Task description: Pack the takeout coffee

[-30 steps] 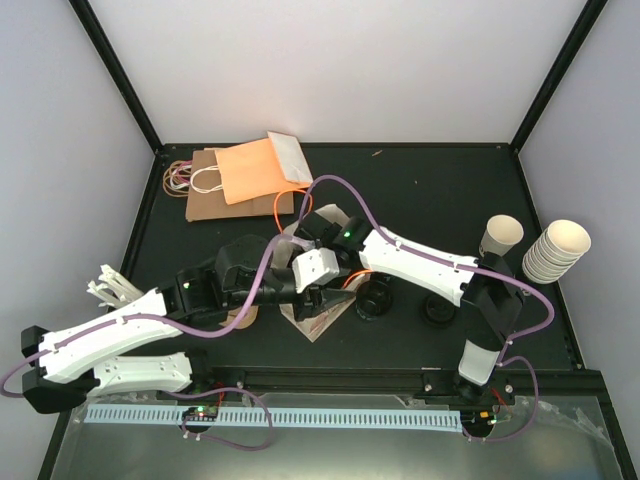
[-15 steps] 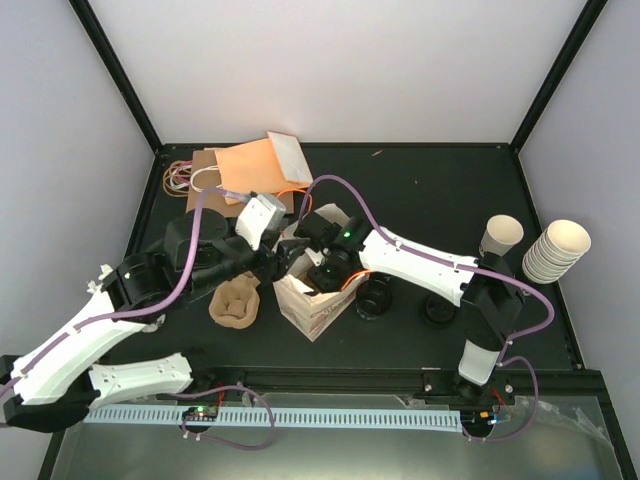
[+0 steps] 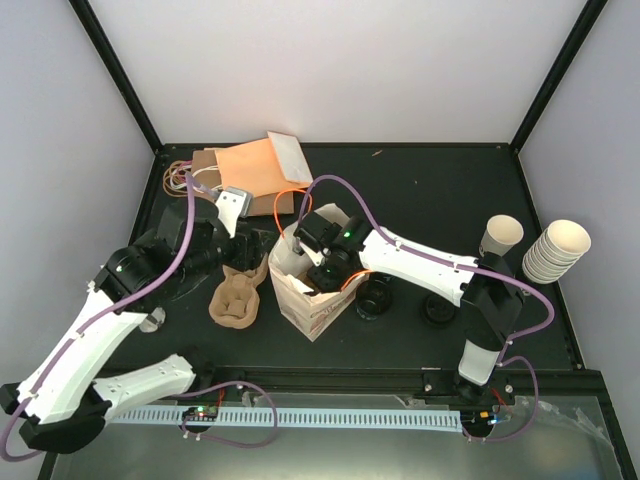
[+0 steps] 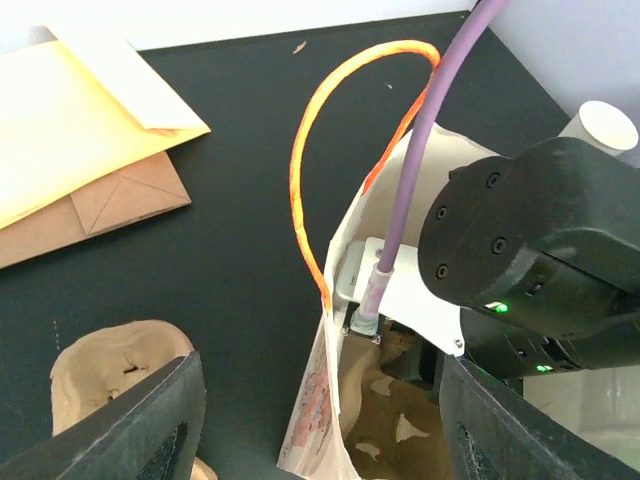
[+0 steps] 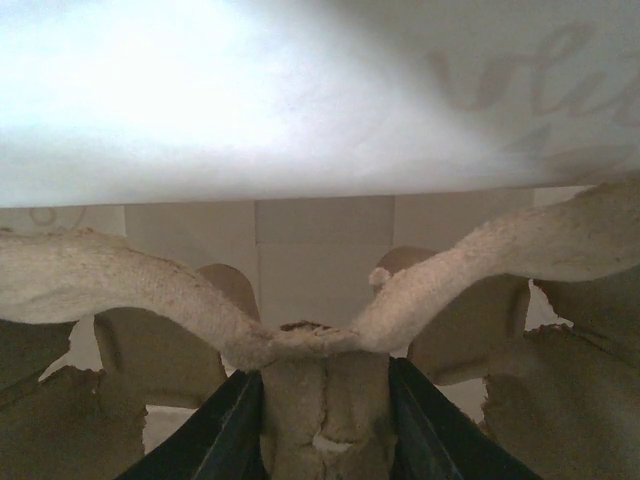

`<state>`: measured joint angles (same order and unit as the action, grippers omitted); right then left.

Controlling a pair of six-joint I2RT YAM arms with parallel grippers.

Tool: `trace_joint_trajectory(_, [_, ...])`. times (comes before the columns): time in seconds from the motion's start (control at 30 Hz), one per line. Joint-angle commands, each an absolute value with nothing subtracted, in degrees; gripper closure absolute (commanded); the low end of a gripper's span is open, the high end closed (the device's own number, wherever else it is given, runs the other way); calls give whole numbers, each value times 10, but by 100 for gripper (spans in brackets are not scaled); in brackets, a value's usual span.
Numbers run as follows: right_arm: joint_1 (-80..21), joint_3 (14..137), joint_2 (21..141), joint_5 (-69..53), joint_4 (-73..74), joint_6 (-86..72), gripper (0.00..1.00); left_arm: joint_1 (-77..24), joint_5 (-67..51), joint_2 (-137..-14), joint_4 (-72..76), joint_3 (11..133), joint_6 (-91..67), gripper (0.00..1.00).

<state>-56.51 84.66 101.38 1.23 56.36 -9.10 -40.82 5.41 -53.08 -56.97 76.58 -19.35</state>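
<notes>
Apparently, on the tabletop (image 3: 430,190) the paper bag (image 3: 300,305) stands open for loading; inside it the right hand (image 5: 325,420) pinches the middle ridge of a pulp cup tray (image 5: 130,280), probably seating it; the left hand (image 4: 320,430) hovers beside, fingers spread, empty; the coffee cup (image 3: 500,238) stands well apart at the right, not yet packed.

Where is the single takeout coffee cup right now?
The takeout coffee cup stands at the right of the top view, just left of the stack of nested cups, with neither gripper on it.

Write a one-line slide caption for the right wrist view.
Right gripper clamped on the centre ridge of a pulp cup carrier, inside the paper bag.
</notes>
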Motion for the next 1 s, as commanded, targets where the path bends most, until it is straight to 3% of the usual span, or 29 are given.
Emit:
trace_joint_trajectory(0.0, [-568,846,1006,13,556,-87,67,-374,-7,-543,-580,765,-196,33])
trace_joint_trajectory(0.37, [-569,844,998,15,557,-86,67,-327,-67,-596,-514,747,-176,38])
trace_joint_trajectory(0.67, [-569,843,998,13,557,-83,67,-298,-91,-637,-455,746,-163,54])
trace_joint_trajectory(0.77, [-570,844,996,12,556,-82,67,-295,-102,-650,-444,755,-154,67])
trace_joint_trajectory(0.87, [-571,842,994,14,554,-82,67,-293,-89,-658,-444,762,-145,97])
trace_joint_trajectory(0.97, [-572,836,994,14,551,-83,67,-287,-85,-656,-445,766,-144,98])
